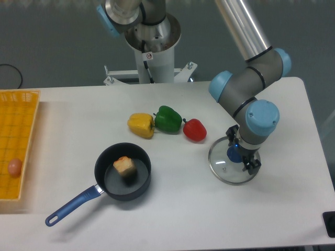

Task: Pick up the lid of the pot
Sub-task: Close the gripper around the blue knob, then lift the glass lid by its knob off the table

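I have the clear lid (222,168) lying flat on the desk (172,209), right of centre in my view, with its blue knob (235,153) standing up in the middle. The tool (243,149) is over it with its fingers apart, one toward twelve o'clock of the knob and the other toward four. I can't tell whether either finger touches the knob or how much height is left beneath them.

To do this well, I'd centre the knob between the pads before closing, since the gap looks to reach a little past it toward three o'clock. I'd go low enough to grip the knob's sides, yet stop short of pressing on the glass. Then I'd close gently and evenly, because an off-centre squeeze could slide or tip the lid, and a high one could slip off a smooth knob. After that, a slow straight lift should show whether it hangs level.

The wrist (257,116) appears toward one o'clock of the lid, but the tool points almost straight down, so I'd not expect a leaning grip.

Farther out, the red pepper (194,130) is near the lid at ten o'clock, with the green pepper (168,119) and yellow pepper (140,126) beyond. The black pan (141,183) is well apart at nine, its blue handle (73,207) pointing to eight.
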{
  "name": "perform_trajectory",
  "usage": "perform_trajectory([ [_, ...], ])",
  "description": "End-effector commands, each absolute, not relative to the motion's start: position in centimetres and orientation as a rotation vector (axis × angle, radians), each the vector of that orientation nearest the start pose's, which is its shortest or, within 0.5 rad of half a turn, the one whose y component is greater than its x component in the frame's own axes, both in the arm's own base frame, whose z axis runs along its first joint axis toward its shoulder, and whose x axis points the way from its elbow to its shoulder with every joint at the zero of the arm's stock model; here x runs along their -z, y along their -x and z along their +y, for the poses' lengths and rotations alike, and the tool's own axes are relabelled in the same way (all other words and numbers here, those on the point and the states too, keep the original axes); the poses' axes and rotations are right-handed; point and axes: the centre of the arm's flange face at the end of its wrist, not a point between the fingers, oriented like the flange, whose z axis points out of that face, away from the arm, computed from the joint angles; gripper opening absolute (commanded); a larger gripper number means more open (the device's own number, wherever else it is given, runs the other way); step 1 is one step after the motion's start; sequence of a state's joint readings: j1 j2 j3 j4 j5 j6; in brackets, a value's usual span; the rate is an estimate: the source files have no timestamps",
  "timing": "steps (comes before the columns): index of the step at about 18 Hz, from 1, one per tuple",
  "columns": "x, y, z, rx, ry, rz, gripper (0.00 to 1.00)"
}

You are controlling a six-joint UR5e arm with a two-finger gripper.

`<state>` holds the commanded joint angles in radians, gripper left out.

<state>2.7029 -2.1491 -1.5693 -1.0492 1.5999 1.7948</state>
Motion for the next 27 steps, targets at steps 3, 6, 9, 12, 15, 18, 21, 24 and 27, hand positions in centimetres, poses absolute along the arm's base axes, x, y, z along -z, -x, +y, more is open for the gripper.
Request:
perform_trajectory([
  [3, -20.06, 53.71, 39.70, 0.080, 3.002, 1.039, 0.99],
  [6, -20.06, 53.72, 39.69, 0.079, 3.003, 1.042, 0.88],
  [9, -20.05, 53.70, 39.68, 0.082, 3.003, 1.042, 0.78],
  [12, -20.05, 53.71, 39.66, 0.082, 3.003, 1.045, 0.73],
  [15, -20.05, 53.71, 39.66, 0.082, 3.003, 1.045, 0.70],
  [18, -20.15, 53.70, 39.66, 0.079, 3.003, 1.045, 0.70],
  [21, -20.15, 53.70, 39.66, 0.079, 3.003, 1.045, 0.68],
  [24, -20.35, 53.69, 39.66, 0.074, 3.003, 1.045, 0.66],
  [27, -20.55, 53.68, 39.65, 0.069, 3.004, 1.042, 0.63],
])
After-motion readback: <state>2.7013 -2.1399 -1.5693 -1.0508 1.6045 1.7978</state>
